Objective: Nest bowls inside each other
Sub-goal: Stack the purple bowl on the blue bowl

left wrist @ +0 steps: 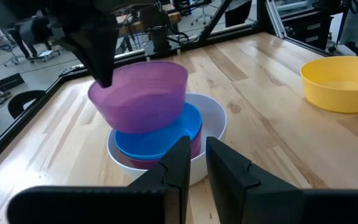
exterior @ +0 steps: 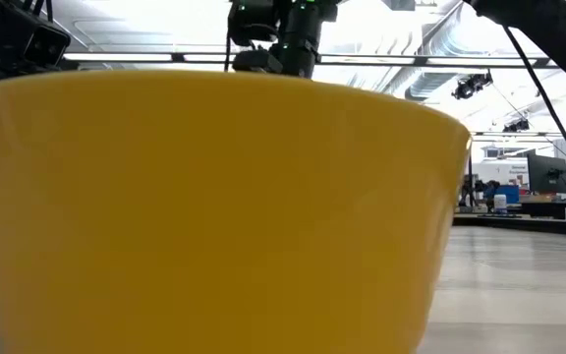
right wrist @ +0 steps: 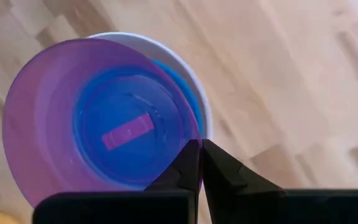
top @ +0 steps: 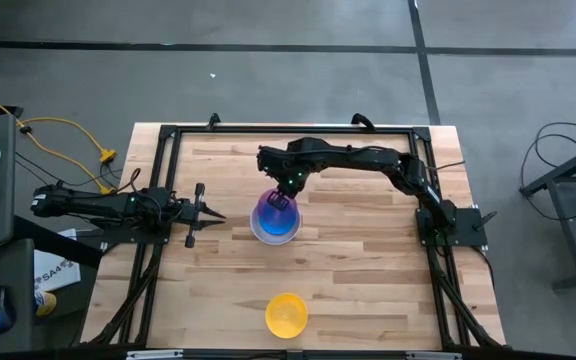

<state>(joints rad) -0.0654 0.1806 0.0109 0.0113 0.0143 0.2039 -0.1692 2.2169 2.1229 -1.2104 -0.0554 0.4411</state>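
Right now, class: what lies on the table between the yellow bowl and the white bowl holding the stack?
Nothing. In the high view, only bare wood separates the yellow bowl from the white bowl; the left wrist view shows the same.

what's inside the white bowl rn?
White bowl holds a pink-red bowl with the blue bowl nested in it. Purple bowl, pinched at its rim by the right gripper, hangs tilted above, hiding their insides.
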